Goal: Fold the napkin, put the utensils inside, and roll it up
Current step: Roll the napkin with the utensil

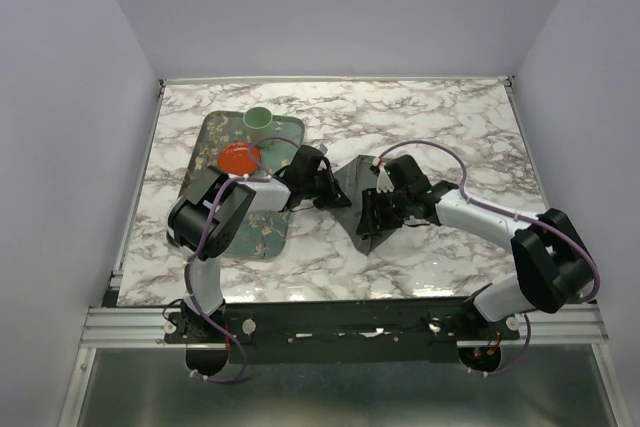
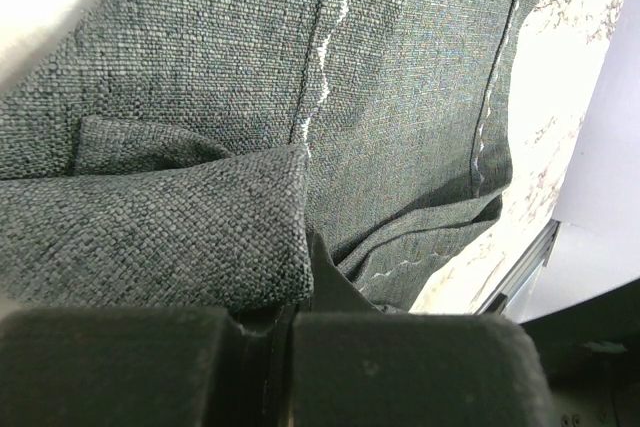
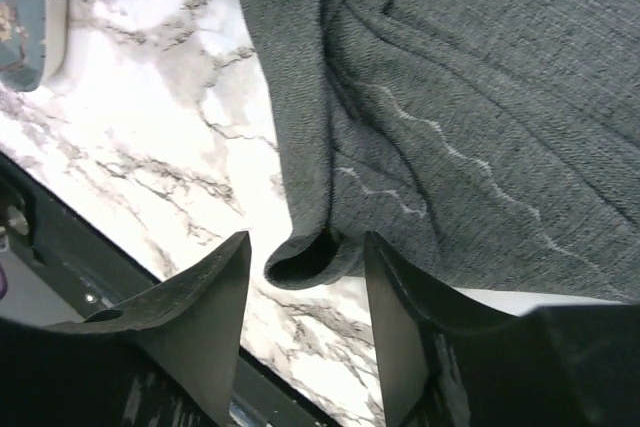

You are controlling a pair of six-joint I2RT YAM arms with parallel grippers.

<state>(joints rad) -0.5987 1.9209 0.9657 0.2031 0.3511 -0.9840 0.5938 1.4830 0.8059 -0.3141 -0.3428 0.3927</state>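
The dark grey napkin (image 1: 352,190) lies bunched and partly rolled on the marble table between my two grippers. My left gripper (image 1: 333,190) is at its left edge. In the left wrist view the fingers (image 2: 285,325) are shut together, with a folded corner of the napkin (image 2: 400,97) pinched between them. My right gripper (image 1: 372,215) is at the napkin's near end. In the right wrist view it is open (image 3: 305,282), and the curled end of the napkin (image 3: 305,259) lies between its fingers, touching neither. No utensils are in view.
A green floral tray (image 1: 215,152) lies at the left of the marble table, holding a red dish (image 1: 239,158) and a green cup (image 1: 259,119). The tray's corner shows in the right wrist view (image 3: 25,27). The table's near rail (image 1: 340,322) runs close below the grippers.
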